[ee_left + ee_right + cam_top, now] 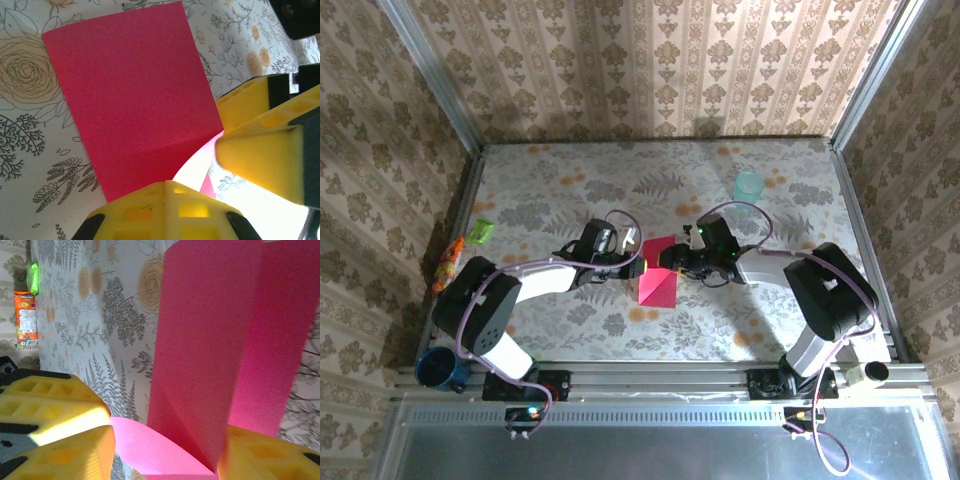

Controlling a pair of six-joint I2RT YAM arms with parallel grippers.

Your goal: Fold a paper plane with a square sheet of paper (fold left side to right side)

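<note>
Sheet [657,280] is lying mid bench [560,190], partly folded, one flap lifting up btwn both hands. L hand [634,262] is pinching its edge, fingers together. R hand [676,268] is sitting w/ fingers apart, curled flap btwn them.

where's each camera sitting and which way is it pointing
top external: above and behind the bases, looking down at the table; both arms, left gripper and right gripper at the red sheet
left wrist: looks down on the sheet past its shut fingers
right wrist: low, looks across the table between its open fingers
shared: the sheet, in all three
</note>
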